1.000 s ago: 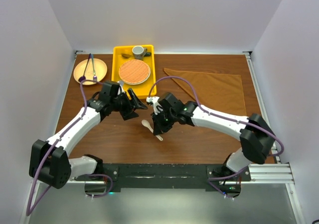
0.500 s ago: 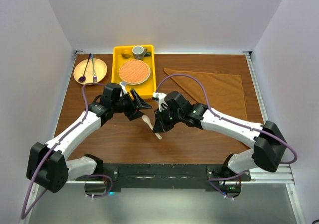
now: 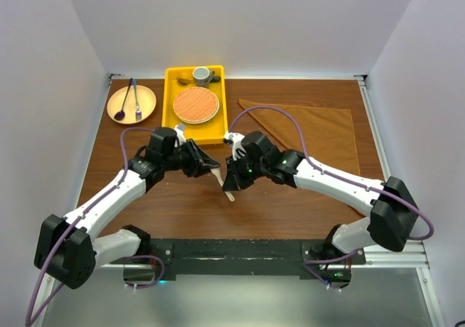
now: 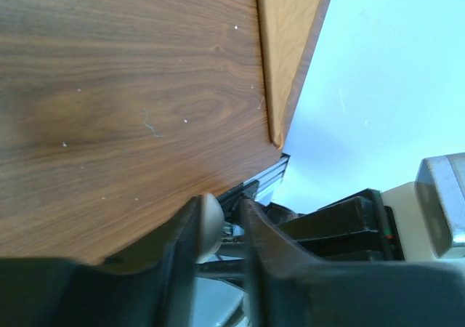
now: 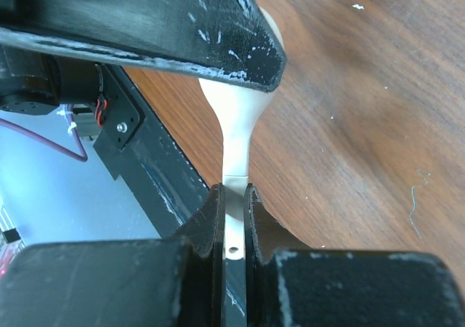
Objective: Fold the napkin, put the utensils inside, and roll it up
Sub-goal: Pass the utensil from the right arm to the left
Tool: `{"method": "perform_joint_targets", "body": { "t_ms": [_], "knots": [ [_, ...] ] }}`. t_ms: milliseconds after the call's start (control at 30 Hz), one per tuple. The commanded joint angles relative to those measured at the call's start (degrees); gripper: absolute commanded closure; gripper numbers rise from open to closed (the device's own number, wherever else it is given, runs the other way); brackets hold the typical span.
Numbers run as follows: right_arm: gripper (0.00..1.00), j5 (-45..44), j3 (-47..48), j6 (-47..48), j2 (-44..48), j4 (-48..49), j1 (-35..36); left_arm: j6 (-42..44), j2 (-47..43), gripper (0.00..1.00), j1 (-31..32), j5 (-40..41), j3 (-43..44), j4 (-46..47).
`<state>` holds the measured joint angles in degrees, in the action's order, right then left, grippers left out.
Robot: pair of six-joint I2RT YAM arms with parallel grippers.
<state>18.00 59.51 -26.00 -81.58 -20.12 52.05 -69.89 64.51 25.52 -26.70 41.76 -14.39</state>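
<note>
We count one spoon (image 5: 236,131), gripped twice: right gripper (image 5: 234,203) pinches handle, left gripper (image 4: 219,212) pinches bowl. One napkin (image 3: 312,131) at 2 o'clock.

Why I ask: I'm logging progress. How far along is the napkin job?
Done: the napkin lies folded into a triangle at the far right of the table. In hand: the cream spoon, handle pinched in the right hand, the left hand straddling its bowl, grip unclear. Left: laying the cream spoon on the napkin and rolling it up.
</note>
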Motion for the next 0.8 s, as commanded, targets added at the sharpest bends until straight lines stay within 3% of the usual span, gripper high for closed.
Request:
{"method": "perform_joint_targets", "body": {
  "t_ms": [0,33,67,167,267,333,400,533,767],
  "knots": [
    [1.00,1.4,-0.4,1.4,3.1,0.4,0.0,0.5,0.1,0.81,0.1,-3.4,-0.5,6.6],
    [1.00,1.6,-0.4,1.6,3.4,0.4,0.0,0.9,0.4,0.93,0.1,-3.9,-0.4,7.6],
    [1.00,2.0,-0.4,1.8,3.5,-0.1,-0.1,1.9,0.7,0.97,0.1,-4.6,-0.2,8.4],
    [0.96,2.3,0.9,3.1,3.7,-3.3,-0.1,4.5,1.5,1.00,0.1,-7.0,0.3,10.9],
    [0.56,4.1,3.2,4.5,4.1,-7.6,-0.9,7.7,1.7,1.00,-0.1,-11.4,0.4,16.4],
    [0.47,10.8,3.2,5.1,6.0,-8.4,-3.2,10.1,1.7,1.00,-0.1,-14.4,0.6,20.6],
    [0.33,15.9,2.6,5.3,8.0,-8.6,-6.2,10.6,1.8,1.00,-0.1,-20.9,-0.1,25.7],
    [0.24,22.7,2.3,7.2,12.1,-9.6,-9.2,11.6,-0.1,1.00,0.0,-28.4,-0.4,36.2],
    [0.27,29.4,-0.1,5.4,13.6,-5.6,-9.4,10.4,-1.5,1.00,0.0,-30.0,0.7,42.3]
  ]
}}
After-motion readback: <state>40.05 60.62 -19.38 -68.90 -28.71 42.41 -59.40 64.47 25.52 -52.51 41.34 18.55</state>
